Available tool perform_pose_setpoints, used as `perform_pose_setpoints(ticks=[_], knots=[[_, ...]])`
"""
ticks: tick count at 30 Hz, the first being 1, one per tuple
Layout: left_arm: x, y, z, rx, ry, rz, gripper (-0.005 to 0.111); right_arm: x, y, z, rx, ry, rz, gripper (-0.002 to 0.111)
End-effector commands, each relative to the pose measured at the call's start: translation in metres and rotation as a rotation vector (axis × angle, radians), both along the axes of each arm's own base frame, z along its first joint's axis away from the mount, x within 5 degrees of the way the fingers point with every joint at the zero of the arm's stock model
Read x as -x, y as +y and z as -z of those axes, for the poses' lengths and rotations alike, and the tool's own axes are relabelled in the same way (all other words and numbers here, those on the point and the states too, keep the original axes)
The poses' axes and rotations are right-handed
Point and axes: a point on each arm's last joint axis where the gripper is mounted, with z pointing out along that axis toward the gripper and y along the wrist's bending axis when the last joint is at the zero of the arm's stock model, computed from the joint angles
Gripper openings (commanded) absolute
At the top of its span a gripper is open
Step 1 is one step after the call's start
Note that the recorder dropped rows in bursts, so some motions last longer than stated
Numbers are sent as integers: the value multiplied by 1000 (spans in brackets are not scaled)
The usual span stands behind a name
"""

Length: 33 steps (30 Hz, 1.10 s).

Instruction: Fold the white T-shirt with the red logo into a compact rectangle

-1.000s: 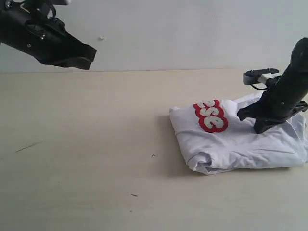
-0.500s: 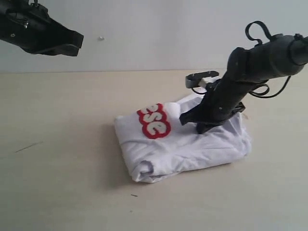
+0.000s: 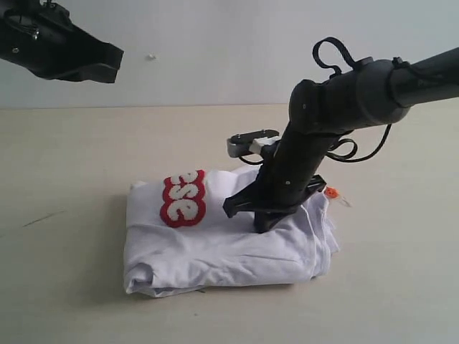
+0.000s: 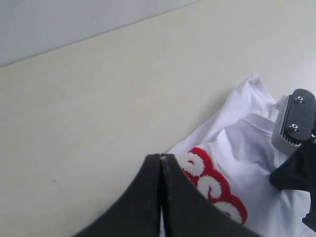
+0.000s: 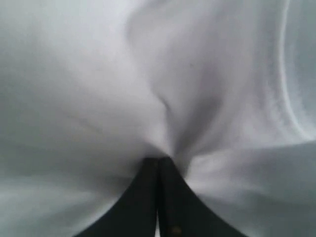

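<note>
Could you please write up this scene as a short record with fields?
Garment: white T-shirt, folded into a thick bundle on the table
Logo: red logo faces up, partly shown
Neck tag: orange neck tag sticks out at one edge
Right gripper: shut, tip pressed into the shirt
Left gripper: shut, raised, clear of the shirt

Folded white T-shirt (image 3: 215, 251), right fingers (image 3: 264, 223) pressing into it, apparently closed

Shirt (image 3: 222, 251) dragged left across surface (image 3: 64, 287), from right edge to middle; right tool (image 3: 264, 226), closed, pressing on it, moved left too; orange tag (image 3: 330, 192) now showing; left tool (image 3: 107, 63) drew back left.
</note>
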Motion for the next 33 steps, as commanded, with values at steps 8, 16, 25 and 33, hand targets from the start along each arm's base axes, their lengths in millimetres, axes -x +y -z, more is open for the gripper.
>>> perform_pose_setpoints(ticks=[8,16,25,33], knots=[[18,8,-32,45,-113,-30,0,3,-6,-110,-70,-372,13,0],[64,27,-73,143,-314,-116,0,49,-27,-222,-189,-744,91,0],[162,67,-110,330,-668,-241,0,162,-71,-293,-318,-1134,141,0],[237,96,-95,455,-861,-306,0,251,-104,-304,-409,-1361,169,0]])
